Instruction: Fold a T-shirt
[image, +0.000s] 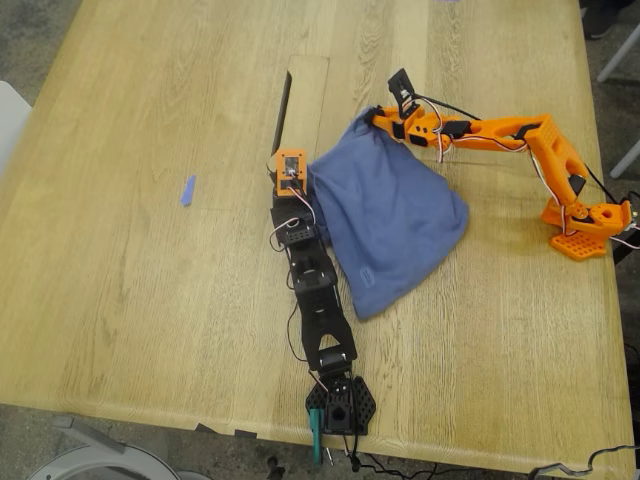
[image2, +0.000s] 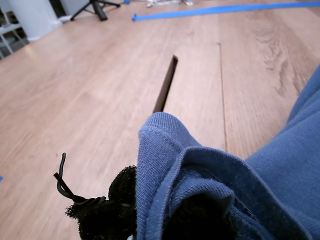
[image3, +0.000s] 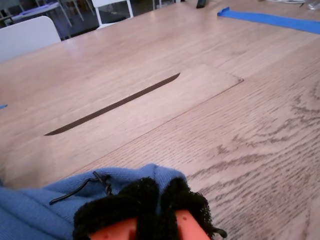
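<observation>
- The T-shirt (image: 385, 215) lies bunched near the middle of the bench (image: 150, 300), toward the exterior view's right, its lower part resting on the wood.
- My first hand (image2: 150, 215), on the black arm (image: 318, 300), is clamped on a ribbed hem of the shirt; cloth wraps over the black foam pads.
- My second hand (image3: 152, 210), on the orange arm (image: 500, 135), has its pads pressed together with a blue edge of the shirt caught between them.
- The two hands hold separate points along the far edge, apparently to stretch the cloth flat before a fold.
- A dark slot (image: 283, 105) in the bench lies just beyond the hands.
- A small blue tape strip (image: 187, 190) sits well apart, at the exterior view's left.
- Risk, as a judgement: the bunched body may fold unevenly unless spread.
</observation>
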